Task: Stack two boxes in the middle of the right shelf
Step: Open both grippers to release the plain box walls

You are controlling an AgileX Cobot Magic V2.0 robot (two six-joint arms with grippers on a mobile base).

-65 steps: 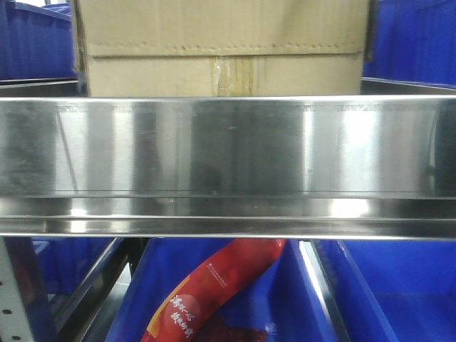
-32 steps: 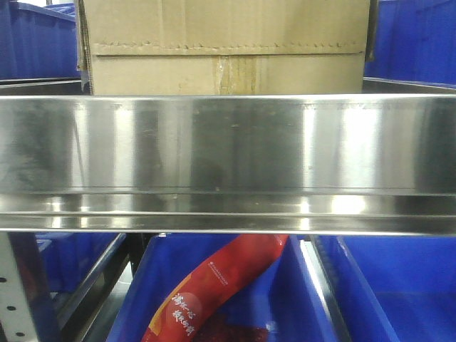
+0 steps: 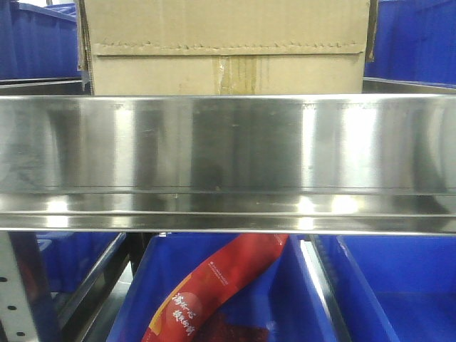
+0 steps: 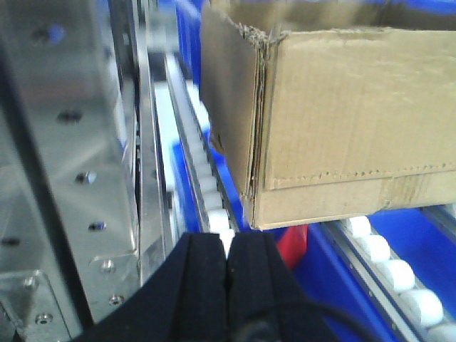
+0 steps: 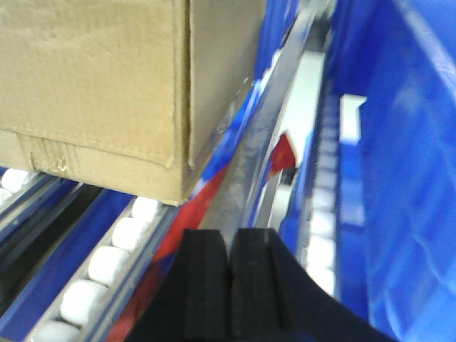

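A tan cardboard box (image 3: 224, 43) stands on the stainless-steel shelf behind its broad mirror-like front lip (image 3: 228, 149); only its lower part shows, with a jagged flap edge and tape stripes. A second box is not in view. In the left wrist view the box (image 4: 342, 128) sits on white rollers, ahead and to the right of my left gripper (image 4: 227, 241), which is shut on nothing. In the right wrist view the box (image 5: 92, 78) is ahead and to the left of my right gripper (image 5: 230, 239), also shut and empty. Neither gripper touches the box.
Blue bins (image 3: 410, 39) flank the box and fill the level below (image 3: 385, 292). A red snack bag (image 3: 214, 292) lies in a lower bin. White roller tracks (image 4: 388, 267) (image 5: 107, 263) run under the box. A grey perforated upright (image 4: 68, 135) stands at the left.
The shelf lip and the box sit slightly higher in the front view than a second ago. The box keeps its place on the shelf.
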